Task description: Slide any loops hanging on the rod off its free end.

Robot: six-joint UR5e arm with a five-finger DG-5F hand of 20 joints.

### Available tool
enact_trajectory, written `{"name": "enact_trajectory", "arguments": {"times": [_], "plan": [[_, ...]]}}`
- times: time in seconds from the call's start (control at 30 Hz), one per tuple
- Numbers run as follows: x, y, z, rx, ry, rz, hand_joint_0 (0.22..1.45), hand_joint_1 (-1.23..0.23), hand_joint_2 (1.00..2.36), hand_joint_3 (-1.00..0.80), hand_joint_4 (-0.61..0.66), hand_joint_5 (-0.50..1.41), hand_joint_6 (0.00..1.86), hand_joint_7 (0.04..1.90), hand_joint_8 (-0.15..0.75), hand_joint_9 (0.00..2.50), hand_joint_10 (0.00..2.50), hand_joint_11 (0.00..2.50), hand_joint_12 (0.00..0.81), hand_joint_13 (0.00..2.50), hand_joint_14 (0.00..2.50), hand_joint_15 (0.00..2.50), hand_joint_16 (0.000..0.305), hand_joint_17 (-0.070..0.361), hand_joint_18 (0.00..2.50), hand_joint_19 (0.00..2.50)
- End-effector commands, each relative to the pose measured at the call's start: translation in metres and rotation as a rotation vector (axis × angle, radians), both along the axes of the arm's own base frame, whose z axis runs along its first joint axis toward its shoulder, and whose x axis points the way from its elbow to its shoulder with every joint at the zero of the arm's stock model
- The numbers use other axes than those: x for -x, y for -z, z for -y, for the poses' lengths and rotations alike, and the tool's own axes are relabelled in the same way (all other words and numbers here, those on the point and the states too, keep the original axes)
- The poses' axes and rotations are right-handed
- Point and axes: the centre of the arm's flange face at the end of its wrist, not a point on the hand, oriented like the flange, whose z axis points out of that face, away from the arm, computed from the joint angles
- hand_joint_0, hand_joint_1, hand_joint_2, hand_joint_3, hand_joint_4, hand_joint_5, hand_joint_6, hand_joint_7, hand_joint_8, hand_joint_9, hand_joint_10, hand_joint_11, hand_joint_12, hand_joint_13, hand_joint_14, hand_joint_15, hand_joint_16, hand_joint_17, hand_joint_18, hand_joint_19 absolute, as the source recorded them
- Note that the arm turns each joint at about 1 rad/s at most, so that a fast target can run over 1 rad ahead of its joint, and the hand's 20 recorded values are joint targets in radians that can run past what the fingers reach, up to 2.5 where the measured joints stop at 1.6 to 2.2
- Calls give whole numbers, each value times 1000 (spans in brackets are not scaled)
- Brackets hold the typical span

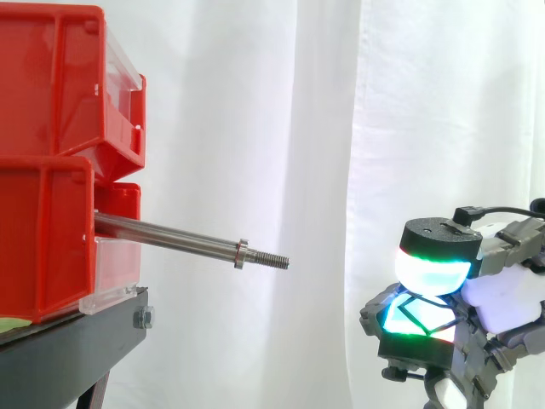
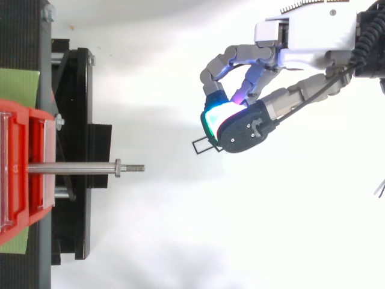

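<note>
A bare steel rod (image 1: 170, 237) sticks out level from between the stacked red bins (image 1: 51, 153), and its threaded free end (image 2: 137, 168) points right, just past a small collar nut. Nothing hangs on it. My hand (image 2: 246, 127) floats well to the right of the rod's tip and, in the top view, slightly behind its line. Its glowing fingertips (image 1: 433, 271) are curled together. A thin black rectangular wire loop (image 2: 195, 146) is pinched between them and pokes out toward the rod, clear of it.
The red bins rest on a black stand (image 2: 72, 120) at the left, with a green patch (image 2: 18, 87) beside it. A white curtain (image 1: 324, 128) hangs behind. Open white floor lies between the rod's tip and my hand.
</note>
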Motion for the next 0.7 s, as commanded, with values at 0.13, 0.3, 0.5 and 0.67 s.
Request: {"name": "enact_trajectory", "arguments": {"times": [0.13,0.3,0.5,0.67], "plan": [[1,0,0,0,0,-6,585,-718,1007,-415,171,-189,849,1284,299,915,10,308,264,841,5,136,43,96,746,335],[1,0,0,0,0,-6,595,-706,1002,-476,168,-187,847,1282,298,922,10,320,263,843,5,129,42,95,747,333],[1,0,0,0,0,-6,582,-752,1000,-500,170,-187,845,1277,299,920,10,316,266,848,5,135,43,97,757,323],[1,0,0,0,0,-6,572,-766,1000,-500,174,-186,845,1256,293,915,9,310,266,848,5,133,43,97,760,321]]}}
